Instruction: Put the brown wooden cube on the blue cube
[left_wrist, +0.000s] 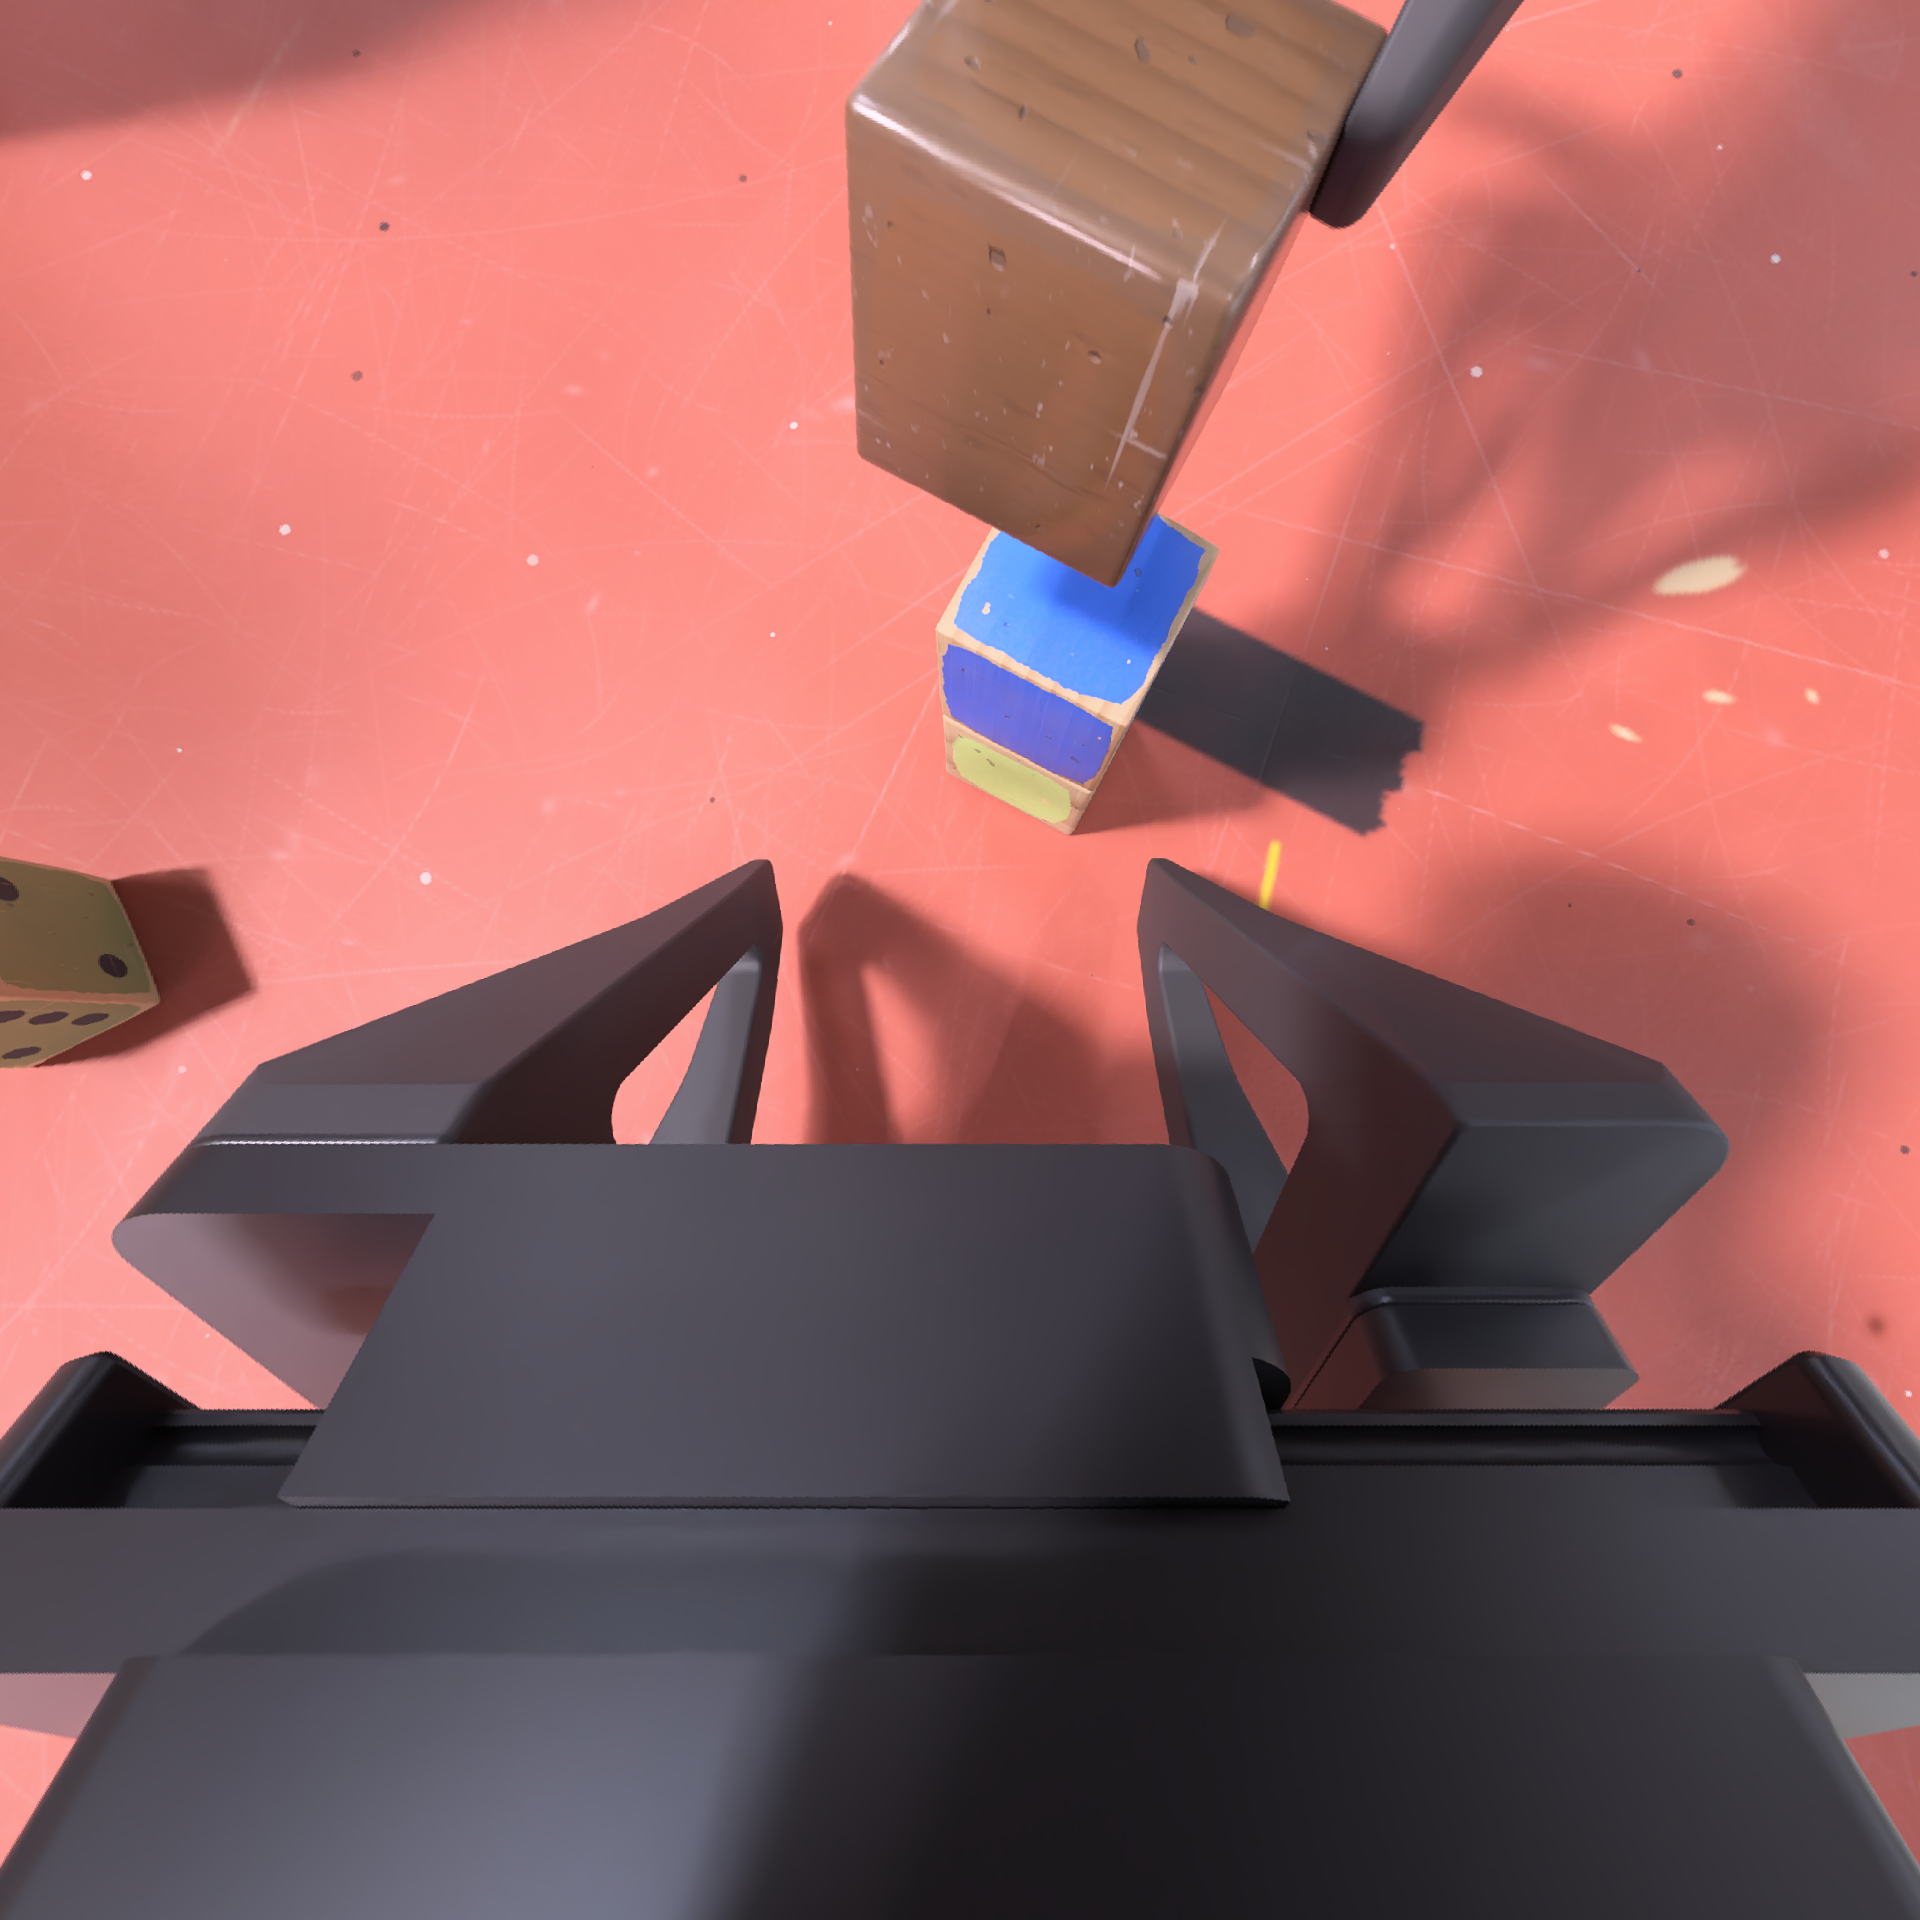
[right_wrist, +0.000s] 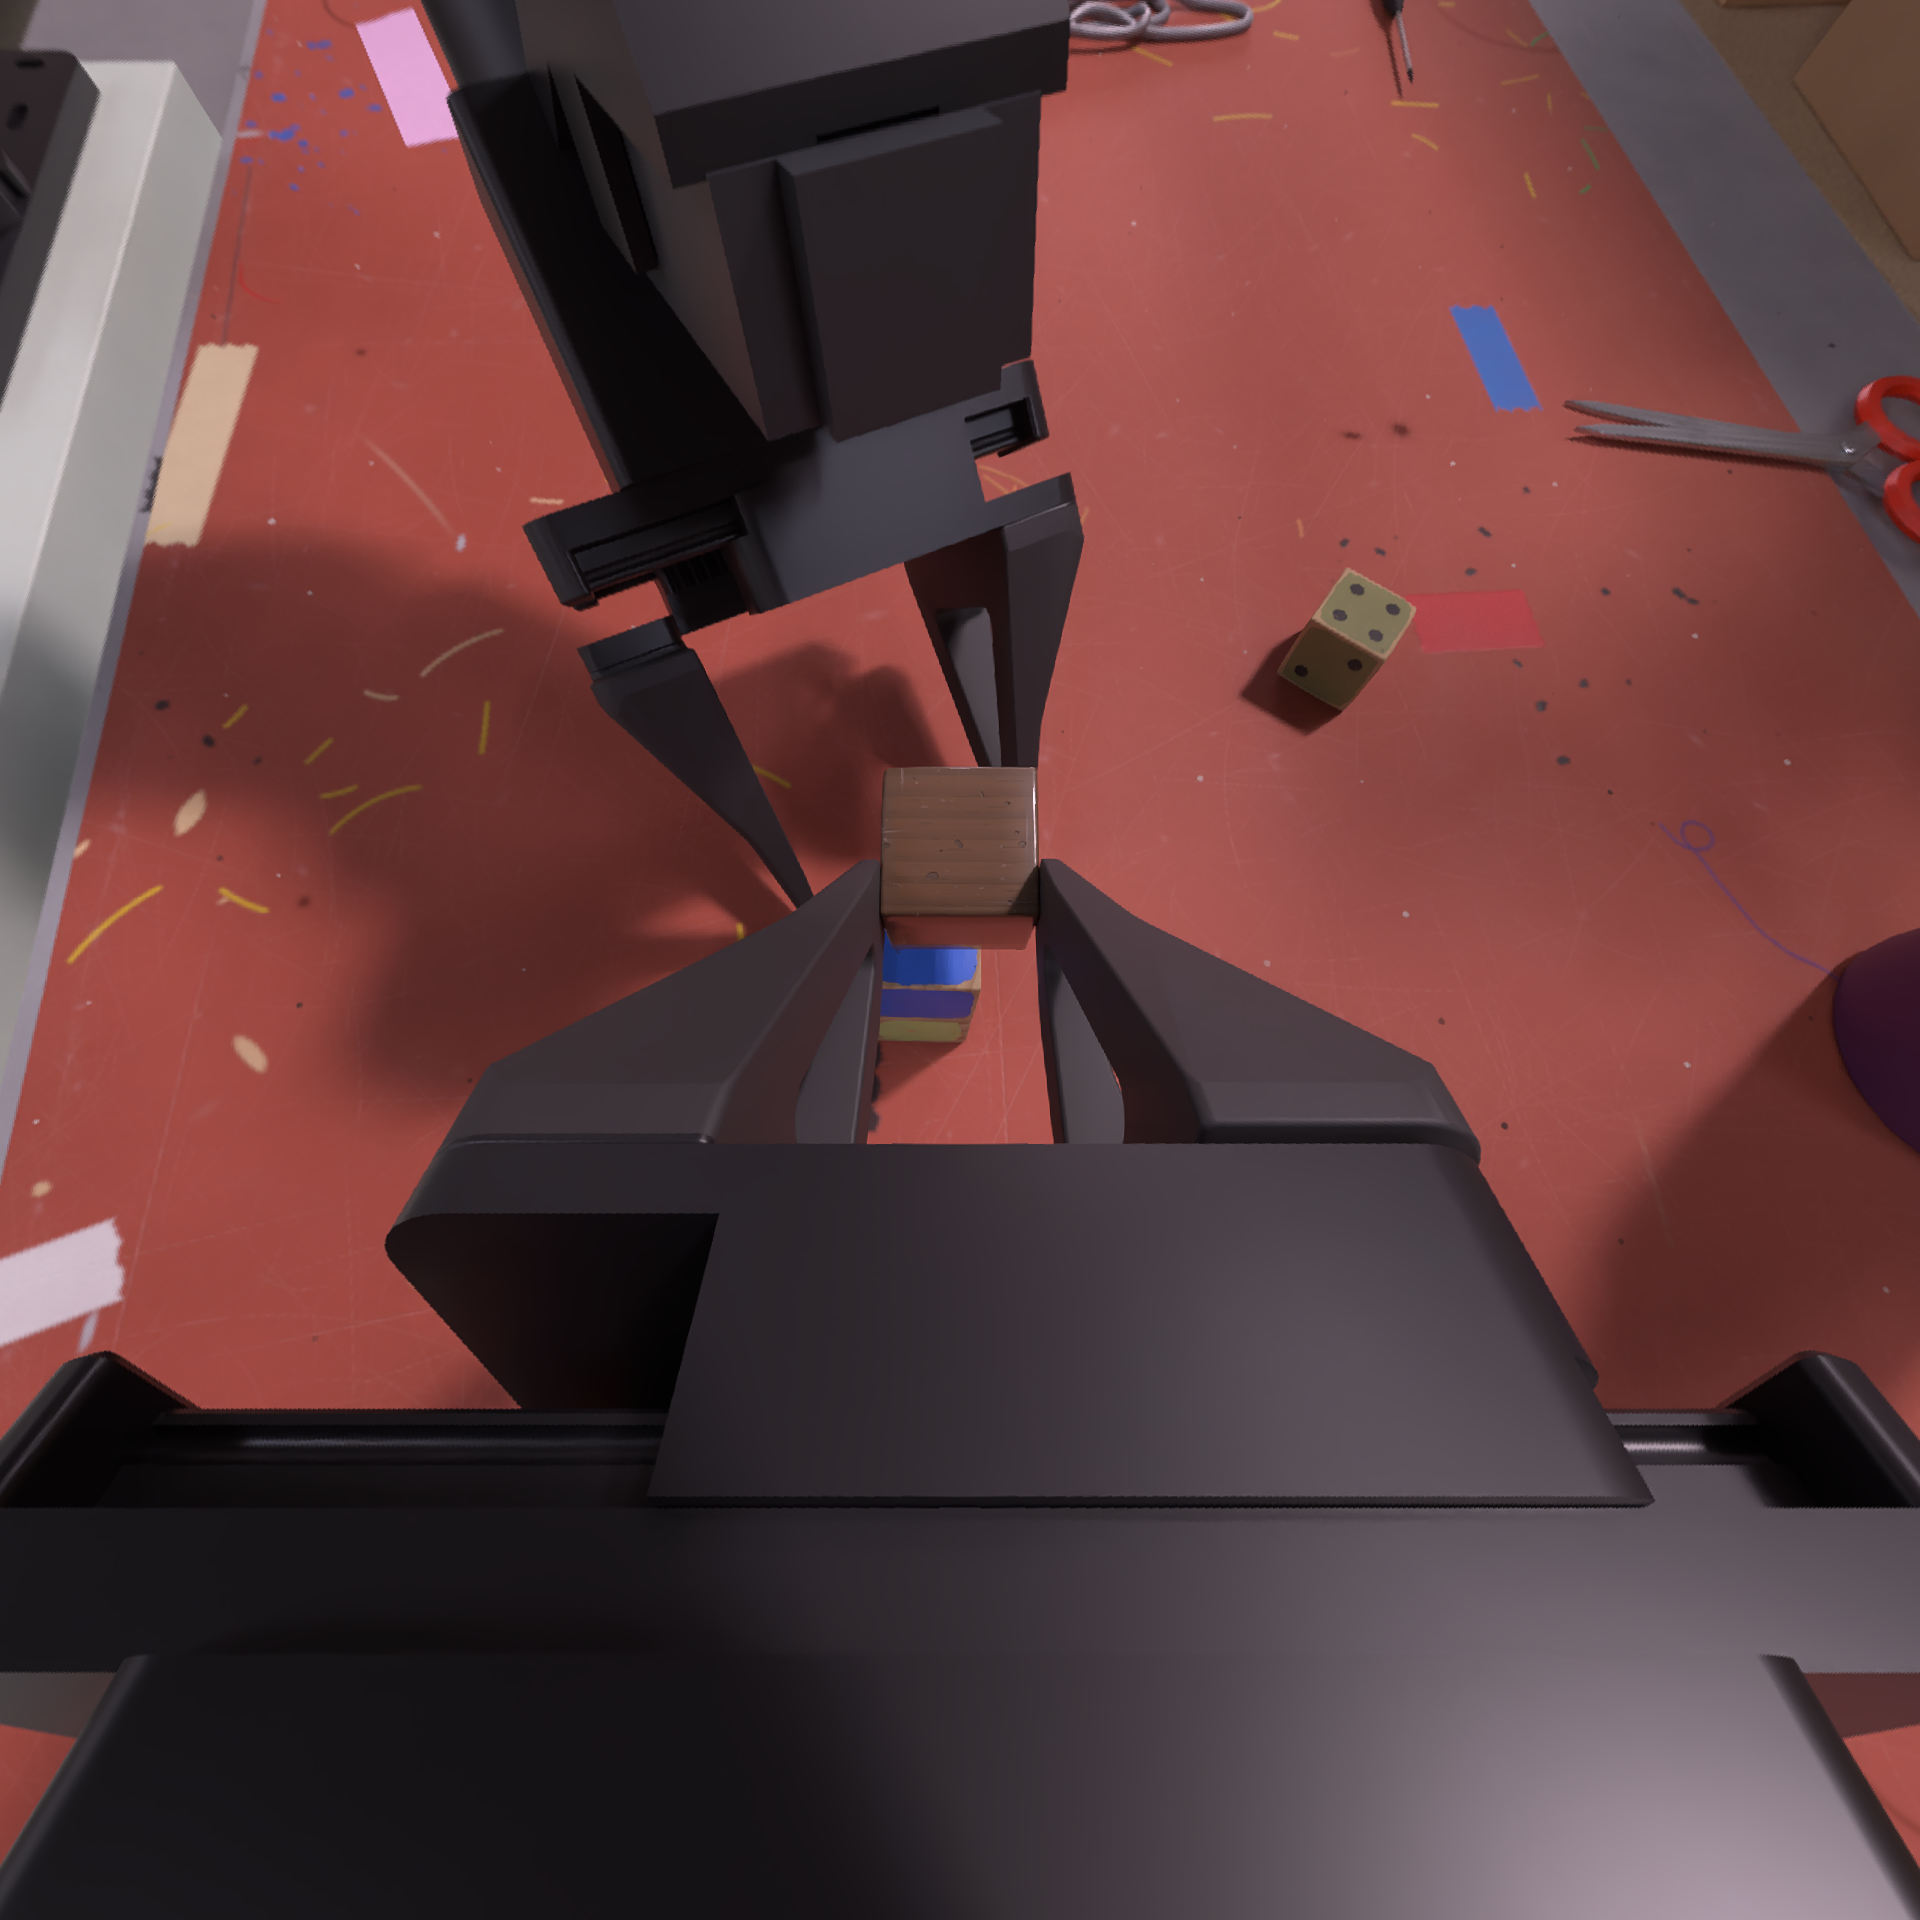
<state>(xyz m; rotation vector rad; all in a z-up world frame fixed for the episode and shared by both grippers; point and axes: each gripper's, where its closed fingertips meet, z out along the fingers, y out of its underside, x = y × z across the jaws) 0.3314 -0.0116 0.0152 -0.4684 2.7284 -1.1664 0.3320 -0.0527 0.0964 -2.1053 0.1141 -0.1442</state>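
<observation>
My right gripper (right_wrist: 958, 885) is shut on the brown wooden cube (right_wrist: 958, 836) and holds it in the air, just above the blue cube (right_wrist: 923, 968), which stands on a yellow-green cube. In the left wrist view the brown cube (left_wrist: 1049, 281) hangs over the blue cube (left_wrist: 1065, 634), covering its far corner, with one of the right gripper's fingers (left_wrist: 1371, 125) against its side. My left gripper (left_wrist: 964, 873) is open and empty, low over the table just short of the blue cube. Its fingers (right_wrist: 727, 769) have nothing between them.
A tan die (right_wrist: 1348, 639) lies to the right, and shows at the left edge of the left wrist view (left_wrist: 62, 961). Scissors with red handles (right_wrist: 1766, 447) and a dark purple object (right_wrist: 1881, 1039) are at the far right. A white box (right_wrist: 94, 312) borders the left.
</observation>
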